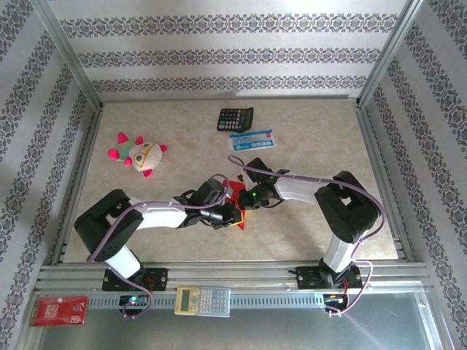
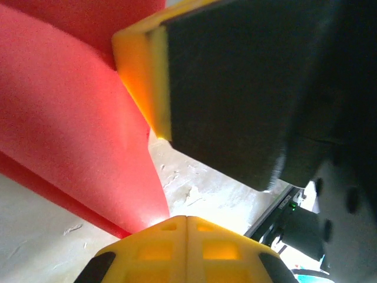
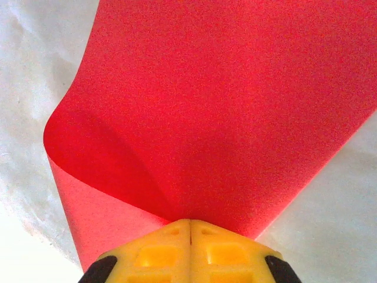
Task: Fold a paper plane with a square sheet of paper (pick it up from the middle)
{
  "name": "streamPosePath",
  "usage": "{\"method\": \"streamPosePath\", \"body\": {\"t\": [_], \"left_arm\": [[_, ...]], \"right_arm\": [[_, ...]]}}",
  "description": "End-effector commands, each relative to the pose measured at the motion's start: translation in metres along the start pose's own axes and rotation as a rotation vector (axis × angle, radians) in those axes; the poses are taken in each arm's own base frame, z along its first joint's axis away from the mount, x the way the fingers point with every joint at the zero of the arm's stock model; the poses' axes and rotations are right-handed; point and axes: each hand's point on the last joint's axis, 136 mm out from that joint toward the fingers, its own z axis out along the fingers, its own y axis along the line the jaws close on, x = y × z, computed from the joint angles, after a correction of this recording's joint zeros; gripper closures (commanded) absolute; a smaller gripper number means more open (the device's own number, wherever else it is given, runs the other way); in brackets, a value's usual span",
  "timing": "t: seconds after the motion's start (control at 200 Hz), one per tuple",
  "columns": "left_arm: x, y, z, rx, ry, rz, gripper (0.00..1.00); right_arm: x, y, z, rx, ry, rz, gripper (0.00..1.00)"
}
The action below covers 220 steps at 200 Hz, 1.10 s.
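Note:
The square sheet of paper [image 1: 239, 222] is bright red and hangs curled above the table's middle, between both grippers. My right gripper [image 1: 245, 198] is shut on it; in the right wrist view the sheet [image 3: 224, 106] fans out from the closed tips [image 3: 189, 221], with one side rolled under at the left. My left gripper [image 1: 230, 213] meets it from the left. Its yellow jaws [image 2: 187, 218] are pressed together, and the sheet's lower edge [image 2: 70, 118] runs into their tip. The right gripper's finger [image 2: 235, 88] looms close above. No folded paper plane shape shows.
A black calculator [image 1: 235, 118] and a blue-and-white packet [image 1: 252, 140] lie at the back centre. A plush toy [image 1: 139, 153] sits at the back left. On the near rail lie a red printed packet [image 1: 60, 310] and a pale calculator [image 1: 203, 300].

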Motion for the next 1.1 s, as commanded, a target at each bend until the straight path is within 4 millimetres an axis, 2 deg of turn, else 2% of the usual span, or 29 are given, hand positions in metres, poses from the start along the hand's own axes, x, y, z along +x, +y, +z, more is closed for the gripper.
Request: {"method": "streamPosePath", "body": {"t": [0.0, 0.175, 0.774, 0.859, 1.094], "left_arm": [[-0.006, -0.014, 0.005, 0.041, -0.03, 0.01, 1.0], [-0.001, 0.004, 0.011, -0.003, -0.008, -0.005, 1.0], [0.021, 0.043, 0.021, -0.079, 0.06, -0.038, 1.0], [0.021, 0.039, 0.02, -0.07, 0.063, -0.03, 1.0], [0.019, 0.007, 0.007, -0.013, 0.047, 0.034, 0.99]], "right_arm": [[0.043, -0.04, 0.019, 0.133, 0.144, 0.055, 1.0], [0.044, -0.042, 0.018, 0.135, 0.146, 0.059, 1.0], [0.046, -0.044, 0.02, 0.137, 0.154, 0.063, 1.0], [0.046, -0.044, 0.02, 0.139, 0.154, 0.063, 1.0], [0.047, -0.045, 0.02, 0.139, 0.155, 0.064, 1.0]]}}
